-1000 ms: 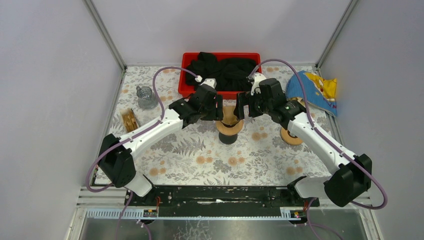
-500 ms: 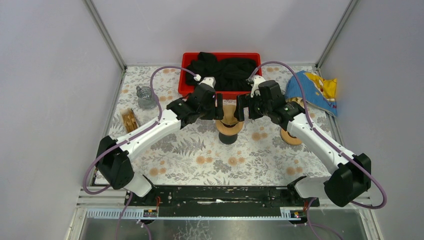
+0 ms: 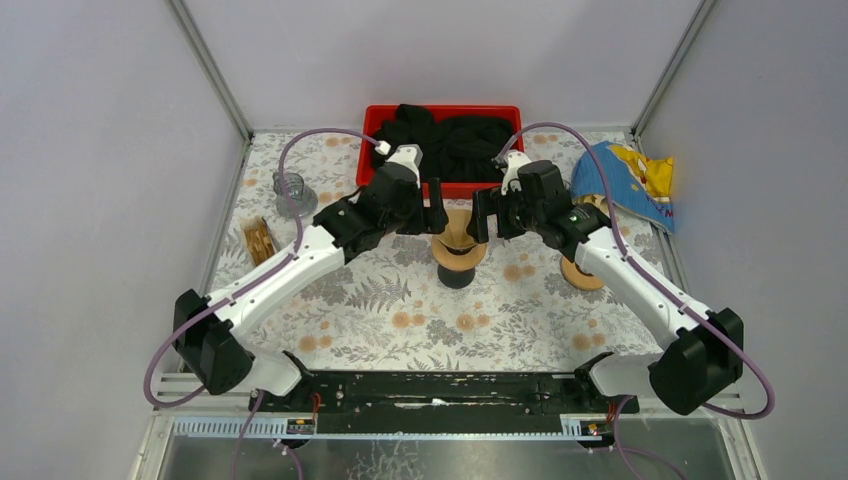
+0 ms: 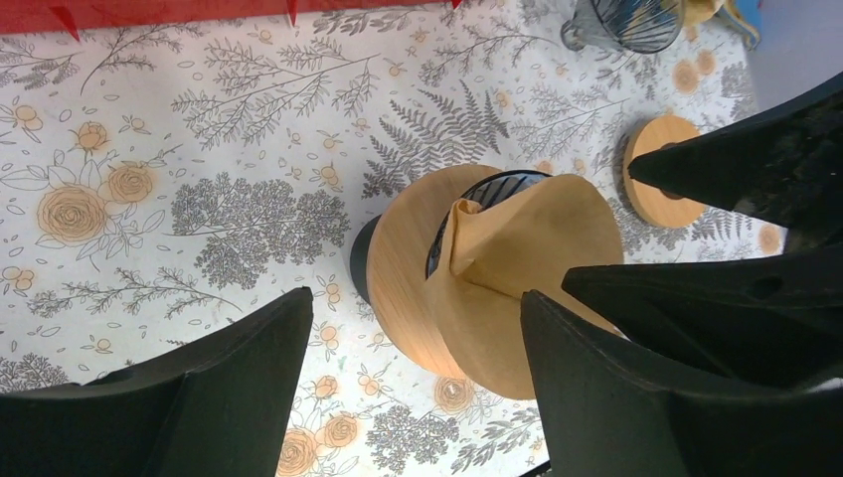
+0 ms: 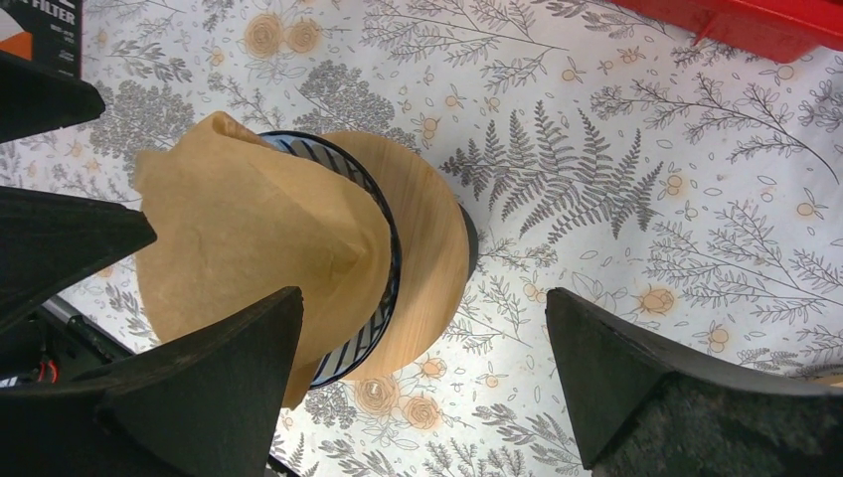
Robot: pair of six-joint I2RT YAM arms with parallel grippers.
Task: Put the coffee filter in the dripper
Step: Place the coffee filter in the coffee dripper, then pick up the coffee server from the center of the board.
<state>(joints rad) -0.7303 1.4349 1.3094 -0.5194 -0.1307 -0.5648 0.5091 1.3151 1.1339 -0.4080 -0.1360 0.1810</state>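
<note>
We find both arms reaching to frame centre, left gripper (image 3: pixel 437 212) and right gripper (image 3: pixel 482 215) spread wide, flanking the dripper (image 5: pixel 422 238). The coffee filter (image 5: pixel 249 238) sits askew in its mouth. At upper left of the right wrist view, a box (image 5: pixel 40 40) reads "FILTER".

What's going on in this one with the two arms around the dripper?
Both arms flank the dripper. The left gripper and right gripper are open on either side of it and hold nothing. The brown paper coffee filter already sits in the dripper's ribbed cone, but it is lopsided and partly folded, with one edge standing above the rim.
</note>
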